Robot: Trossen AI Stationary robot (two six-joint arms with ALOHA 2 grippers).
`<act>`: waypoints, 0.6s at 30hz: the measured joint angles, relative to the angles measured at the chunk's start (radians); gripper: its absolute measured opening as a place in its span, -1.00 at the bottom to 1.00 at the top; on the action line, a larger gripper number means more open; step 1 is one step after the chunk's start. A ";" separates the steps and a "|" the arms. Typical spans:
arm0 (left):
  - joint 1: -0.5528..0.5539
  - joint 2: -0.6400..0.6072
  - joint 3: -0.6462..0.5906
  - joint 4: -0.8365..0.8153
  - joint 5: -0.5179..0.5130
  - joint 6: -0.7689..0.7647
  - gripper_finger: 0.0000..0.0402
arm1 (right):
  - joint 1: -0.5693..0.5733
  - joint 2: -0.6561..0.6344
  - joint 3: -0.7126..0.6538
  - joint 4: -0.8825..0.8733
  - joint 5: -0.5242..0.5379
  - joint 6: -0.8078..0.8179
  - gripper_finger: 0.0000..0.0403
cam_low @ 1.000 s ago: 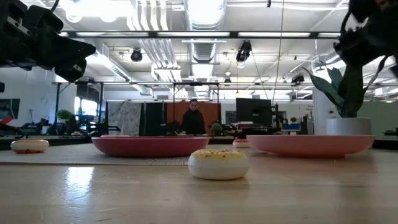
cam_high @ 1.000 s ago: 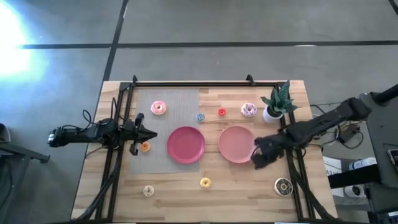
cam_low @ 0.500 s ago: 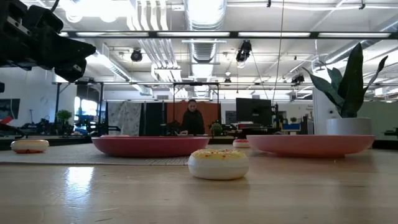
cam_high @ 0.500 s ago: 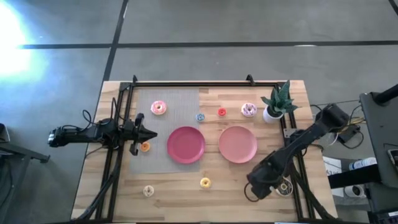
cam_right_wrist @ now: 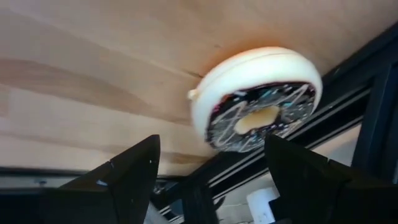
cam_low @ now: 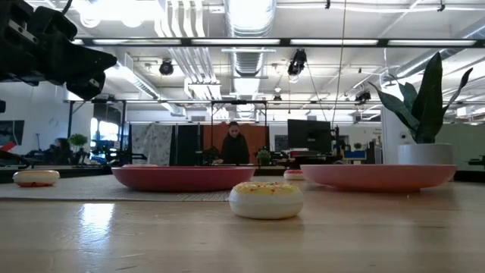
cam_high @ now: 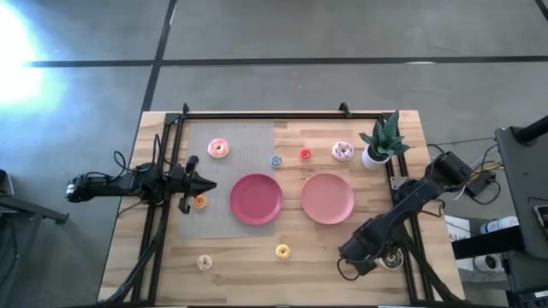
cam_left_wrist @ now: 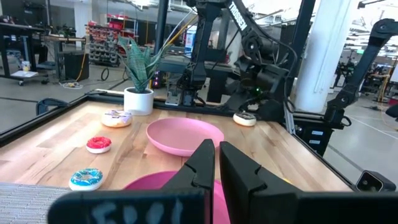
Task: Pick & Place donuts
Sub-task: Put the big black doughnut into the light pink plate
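In the high view, small donuts lie scattered over the table: pink-frosted, blue, red, lilac-white, orange, cream, yellow and dark brown. My right gripper hovers at the near right corner. Its open fingers are still just short of the dark brown donut, not touching it. My left gripper waits shut above the mat's left edge, next to the orange donut. The low view shows the yellow donut lying flat on the wood.
A red plate and a pink plate sit mid-table. A potted plant stands at the far right. A grey mat covers the left part. Black frame rails run close beside the dark brown donut.
My right gripper has swung from beside the pink plate toward the table's near edge and come down over the dark brown donut, leaving the low view. Most of that move came early, and it has shifted only slightly since. No donut has moved.
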 joint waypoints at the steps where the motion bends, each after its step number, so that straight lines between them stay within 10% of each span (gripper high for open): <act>1: 0.000 0.000 0.000 0.000 0.000 0.000 -1.00 | 0.005 -0.003 -0.013 0.010 0.000 0.000 0.35; 18: 0.000 0.000 0.000 0.000 0.000 0.000 -1.00 | 0.016 0.004 -0.129 0.199 -0.019 -0.006 0.20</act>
